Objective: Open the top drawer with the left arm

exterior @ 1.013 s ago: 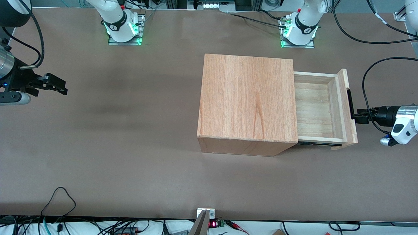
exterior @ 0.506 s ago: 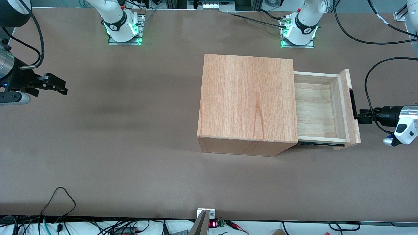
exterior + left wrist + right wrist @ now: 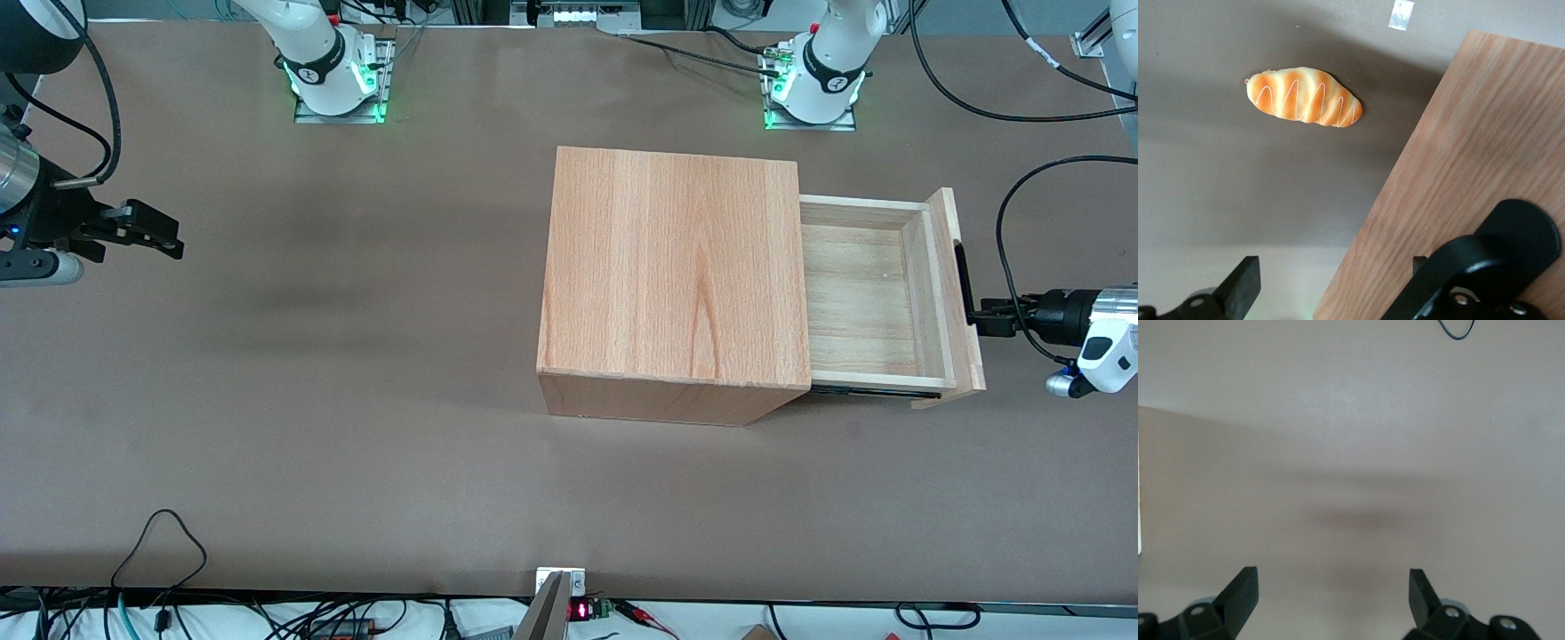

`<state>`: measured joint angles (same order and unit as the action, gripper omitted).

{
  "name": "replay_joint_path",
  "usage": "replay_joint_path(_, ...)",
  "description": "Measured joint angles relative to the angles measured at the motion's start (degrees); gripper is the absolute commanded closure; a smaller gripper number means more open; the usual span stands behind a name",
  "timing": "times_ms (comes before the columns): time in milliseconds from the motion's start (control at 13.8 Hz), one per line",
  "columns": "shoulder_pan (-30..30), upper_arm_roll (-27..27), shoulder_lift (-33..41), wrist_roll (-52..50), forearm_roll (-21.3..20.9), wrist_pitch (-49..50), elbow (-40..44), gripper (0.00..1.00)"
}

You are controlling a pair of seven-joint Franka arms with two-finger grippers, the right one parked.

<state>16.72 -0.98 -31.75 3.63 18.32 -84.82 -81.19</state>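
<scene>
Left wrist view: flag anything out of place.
A bread roll lies on the brown surface beside the drawer front; the front view shows none. The gripper, open, sits at the drawer handle.

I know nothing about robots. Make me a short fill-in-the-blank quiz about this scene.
1. The drawer stands pulled ____ of the box.
2. The pincer sits at the drawer's black ____.
3. Inside, the drawer holds ____.
4. The wrist view shows a striped toy ____ on the table.

Missing words: out; handle; nothing; bread
</scene>
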Motion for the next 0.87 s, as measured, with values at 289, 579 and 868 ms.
replay_joint_path(289, 0.2, 0.0, -0.2, 0.4, 0.0, 0.0, 0.4, 0.00)
replay_joint_path(579, 0.2, 0.0, -0.3, 0.4, 0.0, 0.0, 0.5, 0.00)
replay_joint_path(868, 0.2, 0.1, -0.3, 0.4, 0.5, 0.2, 0.5, 0.00)
